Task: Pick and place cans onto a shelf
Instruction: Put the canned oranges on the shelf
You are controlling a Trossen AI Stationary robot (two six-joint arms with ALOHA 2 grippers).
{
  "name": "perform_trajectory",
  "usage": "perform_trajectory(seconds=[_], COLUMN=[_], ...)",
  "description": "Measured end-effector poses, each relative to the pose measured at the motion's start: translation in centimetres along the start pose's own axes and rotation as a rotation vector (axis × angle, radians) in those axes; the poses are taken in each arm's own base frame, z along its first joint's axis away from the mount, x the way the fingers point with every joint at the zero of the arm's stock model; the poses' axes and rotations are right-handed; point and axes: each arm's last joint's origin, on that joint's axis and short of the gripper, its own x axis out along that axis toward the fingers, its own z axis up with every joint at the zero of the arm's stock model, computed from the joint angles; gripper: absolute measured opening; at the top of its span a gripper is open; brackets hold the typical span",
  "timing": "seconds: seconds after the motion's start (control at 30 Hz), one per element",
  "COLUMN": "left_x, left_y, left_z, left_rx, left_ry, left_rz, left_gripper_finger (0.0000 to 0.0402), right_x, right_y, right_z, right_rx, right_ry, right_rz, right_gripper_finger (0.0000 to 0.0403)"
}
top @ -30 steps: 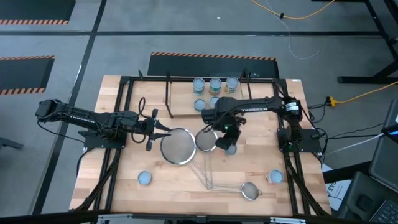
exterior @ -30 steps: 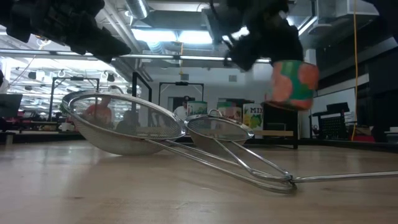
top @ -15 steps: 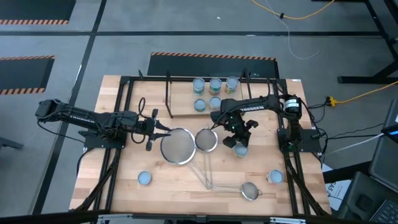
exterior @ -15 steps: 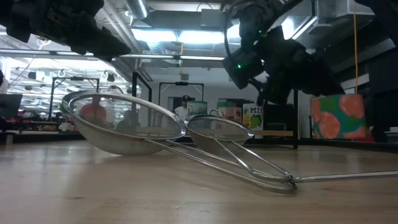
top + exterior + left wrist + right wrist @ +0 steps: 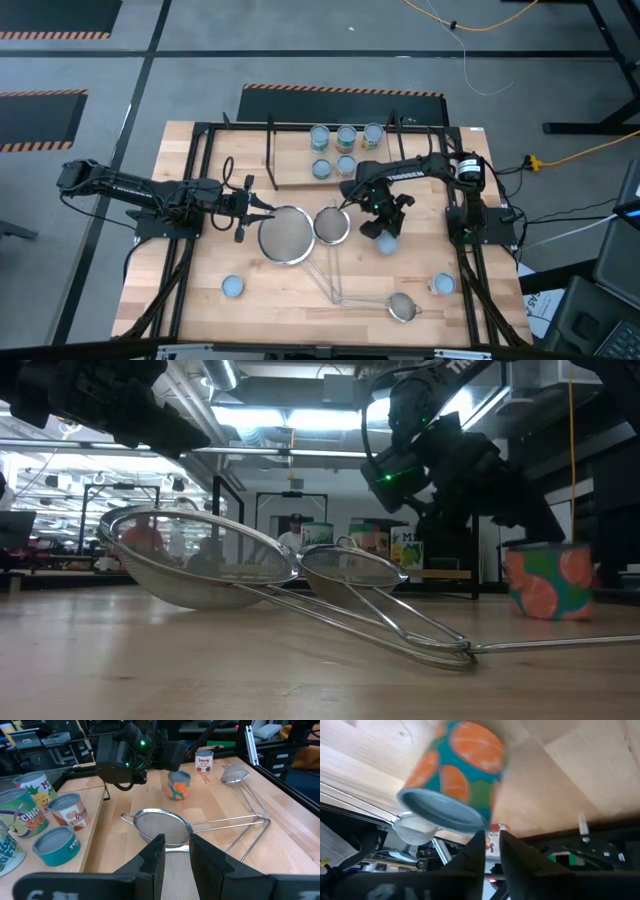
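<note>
A can (image 5: 387, 243) with a green and orange label (image 5: 545, 580) stands upright on the table, right of the medium strainer (image 5: 331, 226). My right gripper (image 5: 383, 233) slants down over it, open by a narrow gap (image 5: 492, 847), its fingertips at the can's top rim (image 5: 445, 815). My left gripper (image 5: 252, 207) waits open beside the large strainer (image 5: 285, 236), nothing between its fingers (image 5: 176, 855). The shelf (image 5: 290, 182) at the far edge carries several cans (image 5: 346, 136). Loose cans stand at the near left (image 5: 232, 287) and near right (image 5: 443, 285). My right gripper's fingers (image 5: 535, 532) come down at a slant onto the top edge of the can (image 5: 480, 827). I cannot tell whether they touch it. Nothing sits between the two fingers, and the can stands on its base on the table.
A small strainer (image 5: 402, 306) lies near the front edge, its long handle crossing those of the two larger strainers (image 5: 330, 285). The black frame (image 5: 190, 230) edges the table. Bare wood lies right of the can (image 5: 430, 240).
My right gripper has come down and toward the table's right edge with the can. The can hung in the air beside the medium strainer a second ago and now stands on the table.
</note>
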Motion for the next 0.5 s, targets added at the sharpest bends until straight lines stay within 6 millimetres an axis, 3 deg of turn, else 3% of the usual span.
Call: perform_trajectory(seconds=[0.13,0.33,0.5], left_x=[0.0,0.0,0.0], left_y=[0.0,0.0,0.0], left_z=[0.0,0.0,0.0], left_rx=[0.000,0.000,-0.002], left_ry=[0.000,0.000,0.000], left_rz=[0.000,0.000,0.000], left_gripper_finger=[0.0082,0.0082,0.0082], right_x=[0.0,-0.2,-1.5], right_y=[0.0,-0.1,0.6], right_z=[0.0,-0.3,-2.6], right_rx=[-0.003,-0.018,-0.083], right_ry=[-0.001,0.002,-0.092], right_rz=[0.000,-0.004,-0.022], right_gripper_finger=[0.0094,0.0101,0.0102])
